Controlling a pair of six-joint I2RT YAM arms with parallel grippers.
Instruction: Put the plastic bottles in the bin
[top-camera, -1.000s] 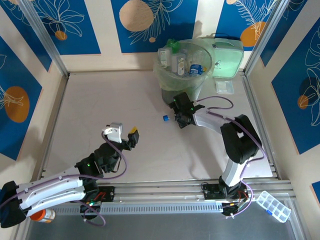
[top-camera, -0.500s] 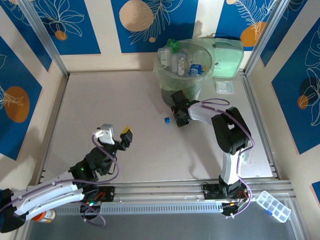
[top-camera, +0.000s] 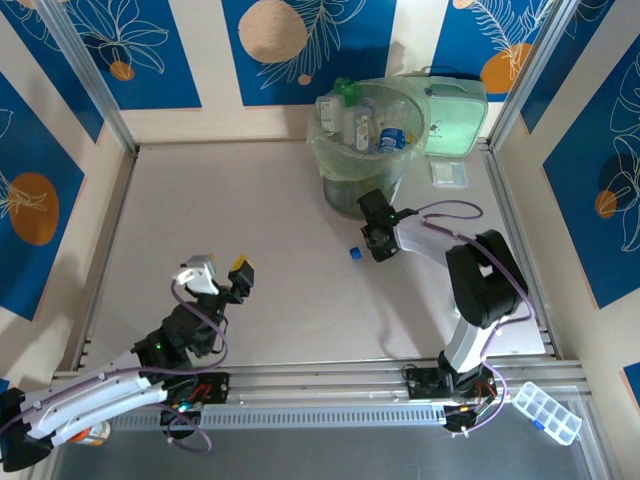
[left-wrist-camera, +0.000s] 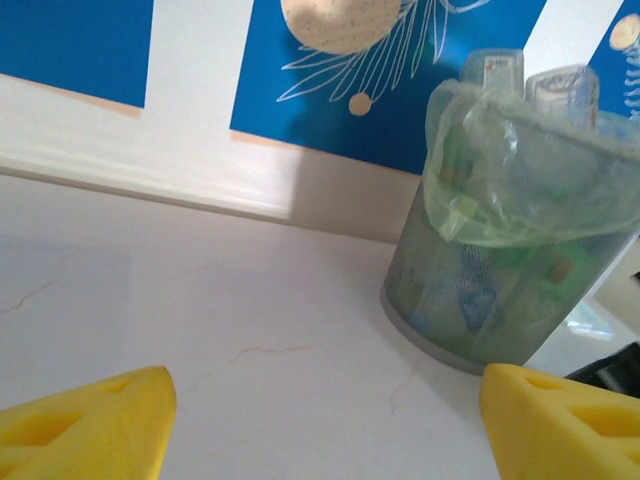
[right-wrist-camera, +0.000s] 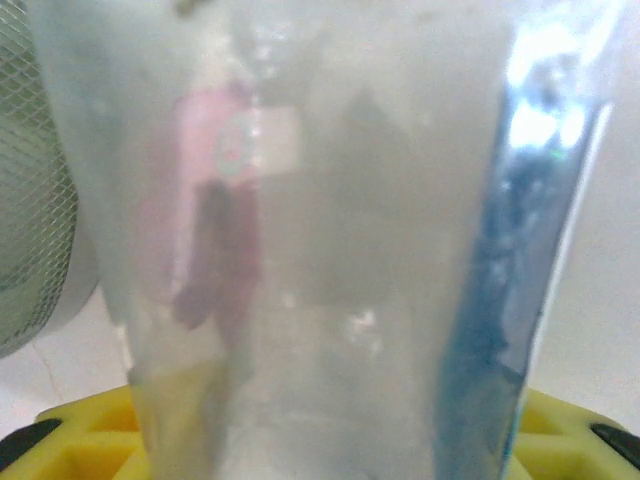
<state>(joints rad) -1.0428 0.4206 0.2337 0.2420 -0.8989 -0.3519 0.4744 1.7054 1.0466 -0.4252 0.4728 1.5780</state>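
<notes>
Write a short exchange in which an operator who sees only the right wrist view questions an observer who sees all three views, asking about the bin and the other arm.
Operator: A clear bottle sits between the fingers of the right gripper. How full is the bin?
Observer: From above, a heap of bottles inside it reaches the rim.
Operator: Is the left gripper free?
Observer: Yes, its jaws are wide open with nothing between them.
</notes>
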